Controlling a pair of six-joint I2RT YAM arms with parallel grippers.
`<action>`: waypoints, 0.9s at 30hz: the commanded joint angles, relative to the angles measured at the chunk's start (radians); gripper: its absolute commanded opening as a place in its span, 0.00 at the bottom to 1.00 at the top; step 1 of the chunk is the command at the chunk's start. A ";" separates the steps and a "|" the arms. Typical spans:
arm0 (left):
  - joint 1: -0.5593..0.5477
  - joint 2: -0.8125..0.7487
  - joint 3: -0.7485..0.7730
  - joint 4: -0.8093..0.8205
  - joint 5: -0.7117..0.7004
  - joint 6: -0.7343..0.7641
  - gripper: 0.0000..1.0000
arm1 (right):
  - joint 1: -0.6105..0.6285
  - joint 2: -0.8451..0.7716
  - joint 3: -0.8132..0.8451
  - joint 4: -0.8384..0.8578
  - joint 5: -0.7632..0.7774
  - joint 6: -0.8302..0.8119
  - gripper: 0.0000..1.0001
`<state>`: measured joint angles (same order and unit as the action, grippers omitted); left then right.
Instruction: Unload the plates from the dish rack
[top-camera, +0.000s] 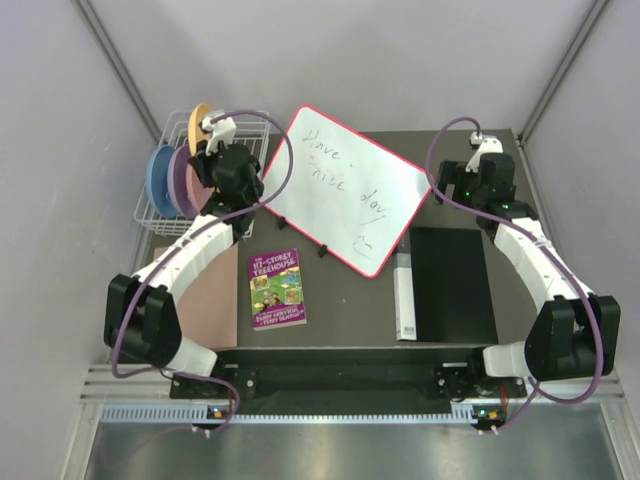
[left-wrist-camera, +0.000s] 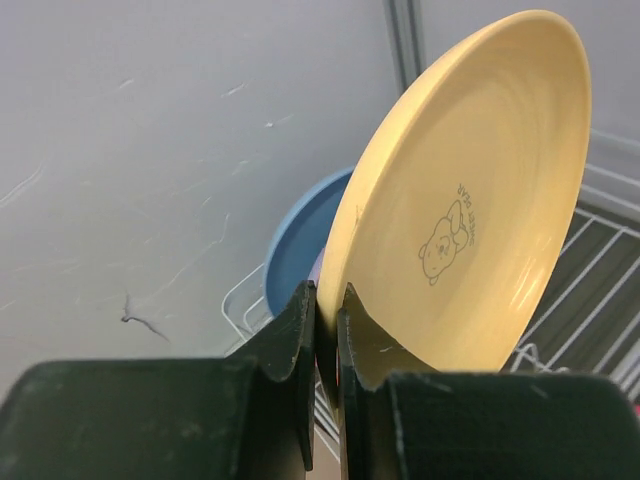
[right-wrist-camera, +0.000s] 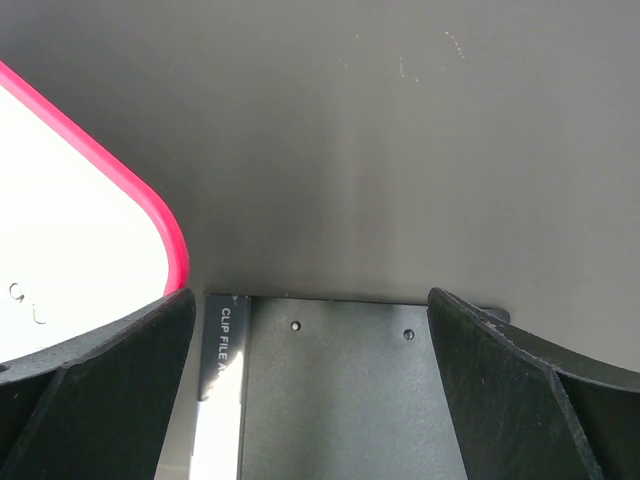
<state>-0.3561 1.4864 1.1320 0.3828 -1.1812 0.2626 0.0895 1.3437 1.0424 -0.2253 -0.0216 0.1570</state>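
The white wire dish rack stands at the table's far left. A yellow-orange plate is up in the air over it, and my left gripper is shut on that plate's rim. In the left wrist view both fingers pinch the edge of the yellow-orange plate, which bears a small bear drawing. A blue plate shows behind it, over the rack's wires. From above, the blue plate and a pinkish plate stand upright in the rack. My right gripper hangs open at the far right, holding nothing.
A red-framed whiteboard lies tilted in the middle, its corner beside my right gripper. A black clip file lies below that gripper. A purple book and a brown mat lie near the left arm.
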 joint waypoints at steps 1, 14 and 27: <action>-0.067 -0.096 0.067 -0.051 0.020 -0.074 0.00 | 0.001 -0.021 0.044 0.026 -0.043 -0.013 1.00; -0.075 -0.232 0.051 -0.360 0.720 -0.712 0.00 | 0.003 -0.175 -0.001 0.159 -0.394 0.127 1.00; -0.096 -0.120 -0.018 -0.197 1.117 -0.956 0.00 | 0.050 -0.140 -0.035 0.311 -0.641 0.239 1.00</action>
<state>-0.4385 1.3647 1.1007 0.0399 -0.2184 -0.5903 0.1097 1.1801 1.0069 -0.0330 -0.5602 0.3458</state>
